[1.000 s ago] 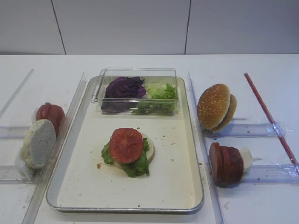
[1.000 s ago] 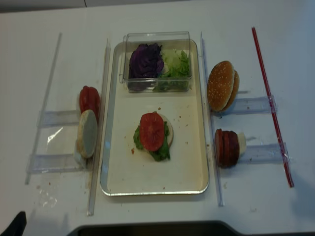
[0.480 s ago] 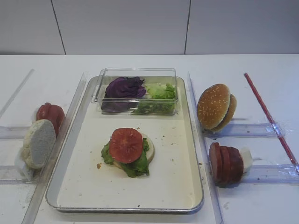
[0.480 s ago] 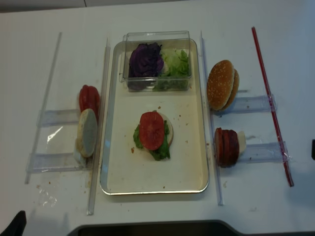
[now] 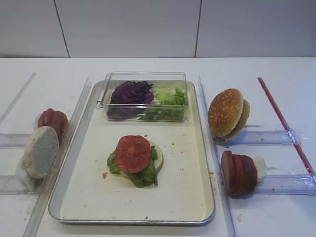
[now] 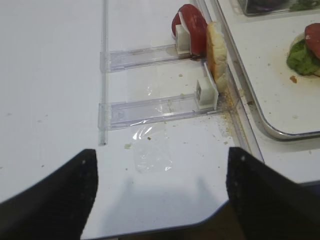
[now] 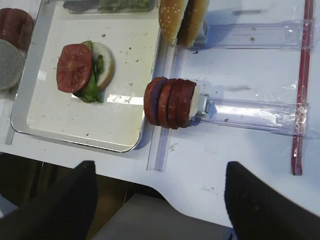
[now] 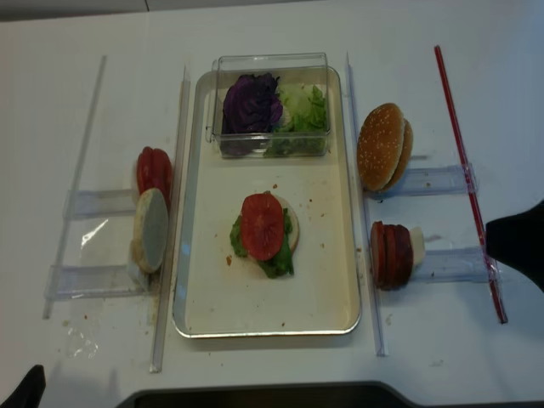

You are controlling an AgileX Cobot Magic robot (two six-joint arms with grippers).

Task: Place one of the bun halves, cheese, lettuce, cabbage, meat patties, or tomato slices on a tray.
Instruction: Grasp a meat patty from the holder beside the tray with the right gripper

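1. Showing only as dark blurred shapes at the bottom corners of its own view, the right claw [image 7: 160, 167] has its fingers [image 7: 252, 202] spread wide with nothing between them. In the overhead view only a dark piece of it enters at the right edge, right of the tray [image 8: 194, 212].
2. Left claw [image 6: 161, 155]: likewise two blurred dark fingers [image 6: 60, 192], spread and empty, over bare table left of the tray. Overhead, just a dark tip shows at the bottom left corner.
3. A white block [image 5: 260, 167] behind the patties [image 5: 238, 174] is too small to identify.
4. At the far end of the tray stands a clear box [image 5: 145, 111], holding cabbage [image 5: 131, 92] on its left and lettuce [image 5: 170, 96] on its right.
5. On the middle of the tray lies a stack: a pale bun half [image 5: 157, 157] at the bottom, a lettuce leaf [image 5: 143, 175] over it and a tomato slice [image 5: 133, 153] on top. Crumbs dot the tray floor.
6. Right of the tray, the patties stand on edge in a clear rack [image 5: 284, 183], and a sesame bun stands on edge in another rack farther back. The right claw hangs above the table nearer than the patties, apart from them.
7. Left of the tray, red tomato slices [image 5: 53, 121] and a pale bun [image 5: 40, 150] stand on edge in their racks, ahead of the left claw and not touched.
8. A red rod [image 5: 284, 123] lies on the table far right of the tray.
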